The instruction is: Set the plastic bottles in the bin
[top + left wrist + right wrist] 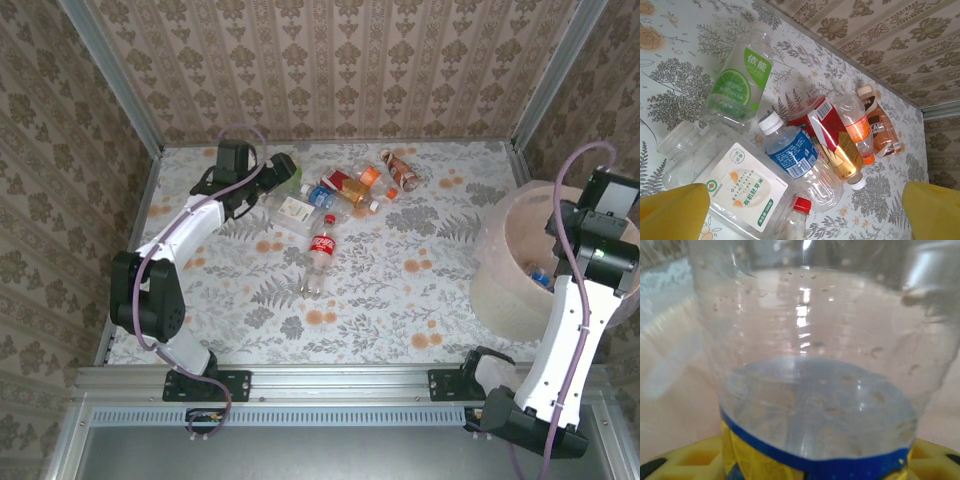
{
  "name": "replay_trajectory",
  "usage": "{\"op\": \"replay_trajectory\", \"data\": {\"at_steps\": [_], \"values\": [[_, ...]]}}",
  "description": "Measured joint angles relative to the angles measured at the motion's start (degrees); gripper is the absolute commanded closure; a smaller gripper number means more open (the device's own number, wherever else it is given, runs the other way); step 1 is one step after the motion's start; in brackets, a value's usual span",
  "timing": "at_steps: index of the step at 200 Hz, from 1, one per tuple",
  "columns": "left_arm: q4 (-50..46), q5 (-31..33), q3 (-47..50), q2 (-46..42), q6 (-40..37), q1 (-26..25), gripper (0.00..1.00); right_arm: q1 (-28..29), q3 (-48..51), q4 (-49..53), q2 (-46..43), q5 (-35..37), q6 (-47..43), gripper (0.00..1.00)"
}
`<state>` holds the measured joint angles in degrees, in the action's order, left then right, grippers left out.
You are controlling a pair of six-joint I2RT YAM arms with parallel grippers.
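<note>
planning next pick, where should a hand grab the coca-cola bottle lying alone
Across the red-labelled middle of the Coca-Cola bottle, from straight above: it lies flat, cap at the far end, apart from the other bottles, leaving both long sides free.

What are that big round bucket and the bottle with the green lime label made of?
The bucket looks like matte pale pinkish plastic, a thin translucent liner showing at its rim. The green-label bottle seems thin, glossy clear plastic: the floral table covering shows through it and its ribs catch highlights.
</note>
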<state>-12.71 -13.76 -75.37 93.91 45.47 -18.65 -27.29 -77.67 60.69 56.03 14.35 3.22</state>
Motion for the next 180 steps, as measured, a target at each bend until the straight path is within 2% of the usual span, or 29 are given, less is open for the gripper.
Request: {"op": "replay_trajectory", "data": {"at_steps": [38, 79, 121, 180], "values": [[-2.56, -0.13, -0.04, 0.0, 0.0, 0.0, 0.0, 0.0, 5.9, -0.11, -0.98, -2.97, 0.85, 0.32], [-3.58, -0.11, -0.04, 0.0, 0.0, 0.0, 0.0, 0.0, 6.1, -0.46, -0.98, -5.88, 1.81, 0.23], [-4.13, 0.13, -0.04, 0.0, 0.0, 0.0, 0.0, 0.0, 6.1, -0.94, -1.75, -7.54, 2.1, 0.21], [-5.31, 1.33, 0.26, 0.0, 0.09, 0.0, 0.0, 0.0, 5.99, -2.82, -4.52, -8.96, 4.92, 0.12]]}}
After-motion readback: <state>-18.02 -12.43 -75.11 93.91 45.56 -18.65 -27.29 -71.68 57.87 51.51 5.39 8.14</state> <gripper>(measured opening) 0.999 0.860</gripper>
